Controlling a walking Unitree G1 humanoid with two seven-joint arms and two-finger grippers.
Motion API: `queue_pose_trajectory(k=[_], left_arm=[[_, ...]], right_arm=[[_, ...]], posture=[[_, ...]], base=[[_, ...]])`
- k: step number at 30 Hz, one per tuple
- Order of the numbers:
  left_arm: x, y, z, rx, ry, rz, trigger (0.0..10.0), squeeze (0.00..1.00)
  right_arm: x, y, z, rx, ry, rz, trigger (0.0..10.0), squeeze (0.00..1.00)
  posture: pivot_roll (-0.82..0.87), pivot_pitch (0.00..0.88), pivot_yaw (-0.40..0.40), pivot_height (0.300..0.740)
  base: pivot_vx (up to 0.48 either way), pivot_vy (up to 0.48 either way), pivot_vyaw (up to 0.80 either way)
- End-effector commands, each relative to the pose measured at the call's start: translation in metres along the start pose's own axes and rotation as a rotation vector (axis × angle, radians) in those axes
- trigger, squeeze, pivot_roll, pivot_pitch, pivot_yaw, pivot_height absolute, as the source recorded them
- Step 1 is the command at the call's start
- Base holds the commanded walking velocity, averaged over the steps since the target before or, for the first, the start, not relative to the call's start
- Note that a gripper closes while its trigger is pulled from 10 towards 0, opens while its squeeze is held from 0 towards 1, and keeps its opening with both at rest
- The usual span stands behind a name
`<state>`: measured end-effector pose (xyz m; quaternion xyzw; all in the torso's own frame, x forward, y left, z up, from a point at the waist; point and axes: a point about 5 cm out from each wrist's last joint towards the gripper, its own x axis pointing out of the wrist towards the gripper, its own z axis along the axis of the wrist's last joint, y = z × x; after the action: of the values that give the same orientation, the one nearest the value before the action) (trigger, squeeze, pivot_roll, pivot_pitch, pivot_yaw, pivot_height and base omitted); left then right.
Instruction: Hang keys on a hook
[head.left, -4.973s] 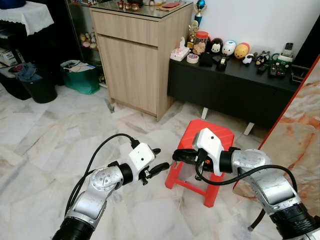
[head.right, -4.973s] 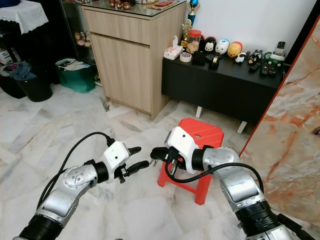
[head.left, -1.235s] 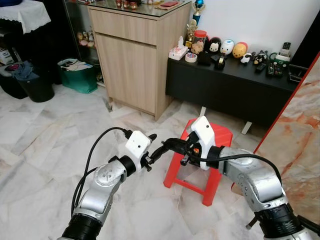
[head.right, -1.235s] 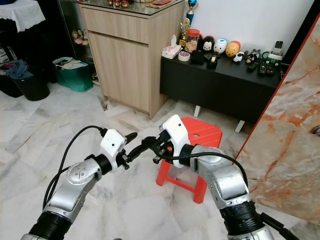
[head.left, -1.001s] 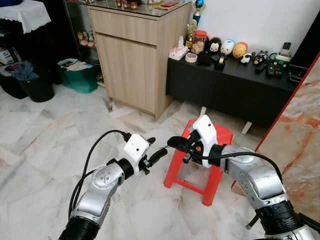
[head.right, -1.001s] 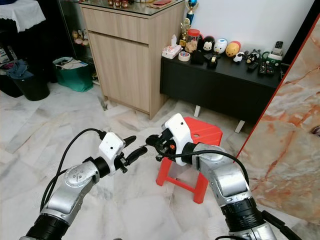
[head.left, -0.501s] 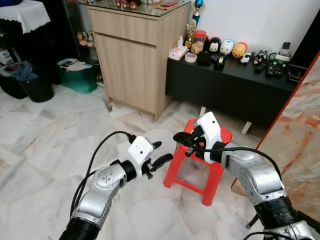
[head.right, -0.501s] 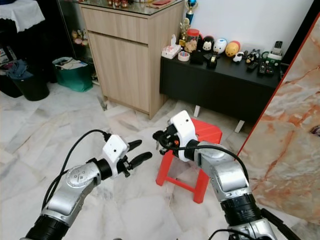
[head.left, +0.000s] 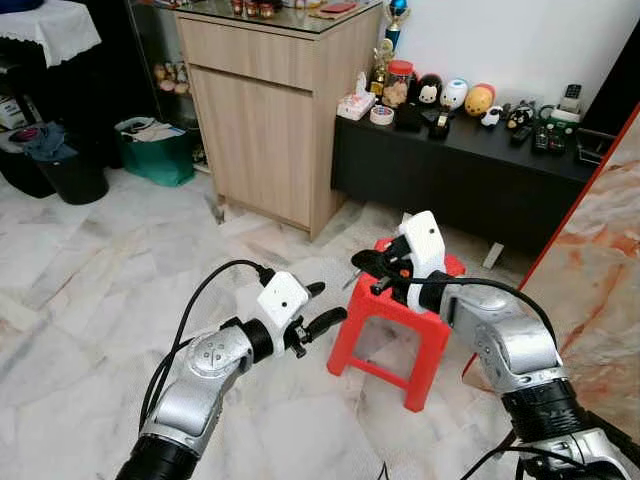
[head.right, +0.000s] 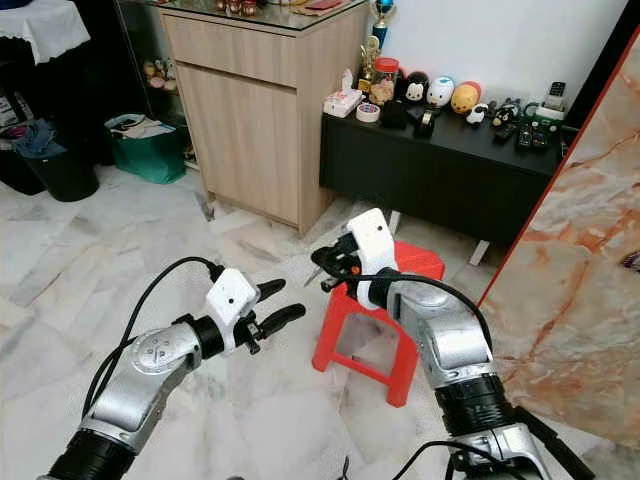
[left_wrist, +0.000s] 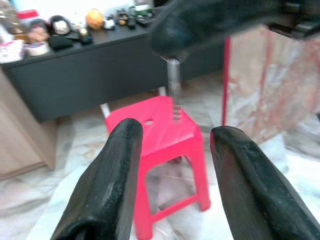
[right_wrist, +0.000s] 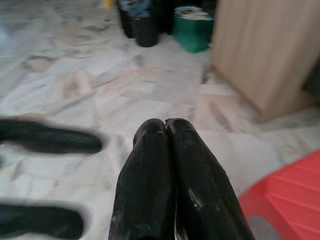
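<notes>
Keys hang down from the right gripper, whose two fingers are pressed tight together on them. From the left wrist camera a thin silver piece dangles under the dark fingers, above the red stool. The left gripper waits at about 8 o'clock from the right one, near it but not touching, its fingers spread wide and holding nothing.

I can see no hook anywhere yet. So the good thing to do, I think, is to keep the squeeze firm and move slowly, so the keys do not swing or slip out. The robot likely needs to look around for the hook first.
</notes>
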<state>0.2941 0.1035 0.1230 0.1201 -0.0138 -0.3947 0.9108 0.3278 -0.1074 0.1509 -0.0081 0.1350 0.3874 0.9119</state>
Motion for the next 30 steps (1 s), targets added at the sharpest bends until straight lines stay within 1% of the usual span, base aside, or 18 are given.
queue_pose_trajectory(k=[1,4,9,16,25,30], left_arm=[[0.001,0.004,0.004,0.027,-0.014,0.033,10.0,0.0],[0.001,0.005,0.004,0.034,-0.017,0.039,10.0,0.0],[0.002,0.005,0.005,0.028,-0.026,0.049,10.0,0.0],[0.004,0.003,0.005,0.025,-0.03,0.046,10.0,0.0],[0.004,-0.004,0.006,0.004,-0.024,-0.033,10.0,0.0],[0.001,-0.008,0.004,0.021,0.005,-0.079,10.0,0.0]], right_arm=[[-0.002,0.007,0.001,-0.024,0.0,0.05,10.0,0.0],[-0.003,0.01,-0.001,-0.043,0.009,0.083,10.0,0.0],[-0.002,0.008,-0.001,-0.046,0.011,0.067,10.0,0.0],[-0.001,0.009,-0.002,-0.049,0.016,0.082,10.0,0.0],[0.0,0.01,-0.002,-0.053,0.018,0.091,10.0,0.0],[0.001,0.008,-0.002,-0.068,0.027,0.089,10.0,0.0]], posture=[[0.05,0.0,-0.074,0.709],[0.05,0.0,-0.074,0.709],[0.05,0.0,-0.076,0.709],[0.05,0.0,-0.078,0.709],[0.06,0.0,-0.083,0.709],[0.07,0.0,-0.092,0.709]], base=[[0.0,0.0,0.0],[0.0,0.0,0.0],[0.0,0.0,0.0],[0.0,0.0,0.0],[0.0,0.0,0.0],[0.0,0.0,0.0]])
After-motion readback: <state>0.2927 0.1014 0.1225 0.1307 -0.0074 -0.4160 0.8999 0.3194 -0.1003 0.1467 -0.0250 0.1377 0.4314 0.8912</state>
